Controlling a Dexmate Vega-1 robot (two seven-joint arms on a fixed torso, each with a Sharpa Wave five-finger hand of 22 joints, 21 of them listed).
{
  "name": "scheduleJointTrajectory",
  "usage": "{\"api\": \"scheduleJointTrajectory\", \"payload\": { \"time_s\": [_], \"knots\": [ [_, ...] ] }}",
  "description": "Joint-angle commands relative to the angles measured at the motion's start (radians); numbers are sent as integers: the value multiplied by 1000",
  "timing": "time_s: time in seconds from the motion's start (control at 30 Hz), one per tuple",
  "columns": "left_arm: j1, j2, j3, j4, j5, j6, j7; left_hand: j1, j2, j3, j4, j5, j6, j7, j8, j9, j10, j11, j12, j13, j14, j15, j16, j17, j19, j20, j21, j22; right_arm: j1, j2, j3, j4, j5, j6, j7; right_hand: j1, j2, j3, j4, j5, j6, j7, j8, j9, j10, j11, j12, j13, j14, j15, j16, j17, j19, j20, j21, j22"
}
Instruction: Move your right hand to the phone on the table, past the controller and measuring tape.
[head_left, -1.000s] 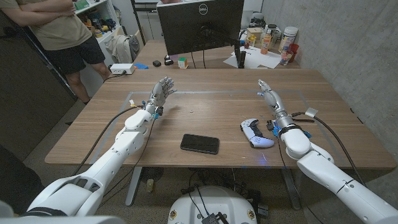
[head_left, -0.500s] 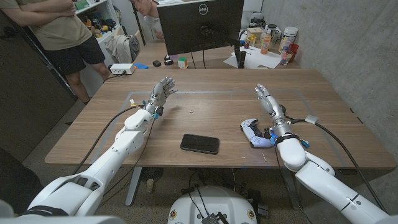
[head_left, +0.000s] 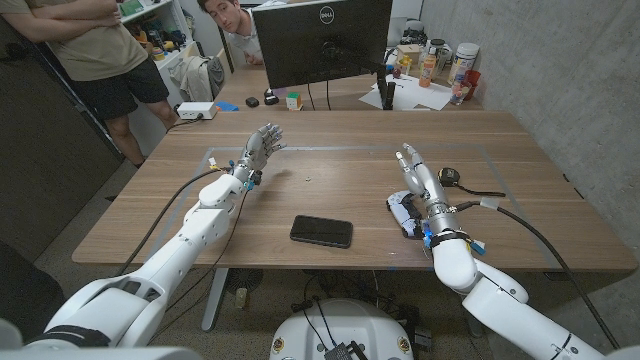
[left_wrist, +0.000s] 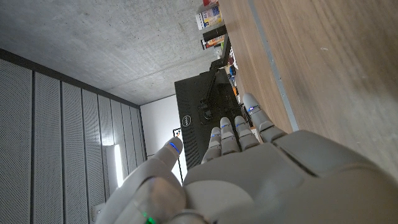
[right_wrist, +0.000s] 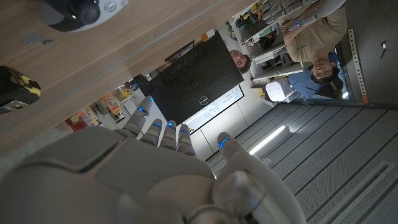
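Above the white controller (head_left: 404, 212), near the counter's (head_left: 340, 170) right side, the right hand (head_left: 417, 178) is held with its fingers released and straight, nothing grasped. The phone (head_left: 321, 231) is seen lying flat toward the front middle, apart from that hand, so the reach is judged about half done. The measuring tape (head_left: 449, 175) sits just beyond. The left hand (head_left: 256, 151) is raised, fingers spread. A monitor (head_left: 320, 40), shelves and people are seen behind the wooden counter.

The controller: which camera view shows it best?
The head view: the controller lies on the table, partly under the right hand. The right wrist view catches just its dark edge.
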Motion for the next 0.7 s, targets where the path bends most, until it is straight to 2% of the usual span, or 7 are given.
{"api": "scheduleJointTrajectory", "payload": {
  "time_s": [0.03,0.27,0.37,0.7],
  "knots": [
    [-34,-1,13,41,11,0,-41,5,105,8,-2,9,-1,12,2,5,4,1,4,3,5,6,7,4,6,4,-1,2,-16,24,-111,-84,-141,-137,-25,4,101,-2,-6,0,-3,1,-4,4,-3,4,-2,2,-3,-3,2,4,-6,6,4,3],
    [-57,-7,19,70,15,-4,-57,5,105,8,-2,9,-2,12,2,5,3,1,4,3,5,6,7,4,6,6,-2,3,3,39,-184,-96,-229,-226,-13,6,101,-2,-7,0,-4,-5,-5,4,-1,-1,-3,2,3,-6,1,4,3,41,6,3],
    [-65,-8,22,82,17,-4,-64,4,105,8,-2,9,-2,11,2,5,2,1,4,3,4,5,7,4,6,6,-2,3,21,50,-228,-99,-296,-293,-8,7,101,-2,-9,0,-11,-10,-8,5,0,-4,-4,2,5,-7,1,4,4,48,5,3],
    [-88,-10,30,109,26,-14,-85,4,105,8,-2,8,-3,12,2,5,1,1,3,3,4,6,7,4,4,6,-3,3,71,96,-331,-77,-411,-419,25,15,97,0,-18,-1,-25,-16,-12,5,-10,-8,-10,2,11,-7,-1,2,-3,68,-1,2]
  ]
}}
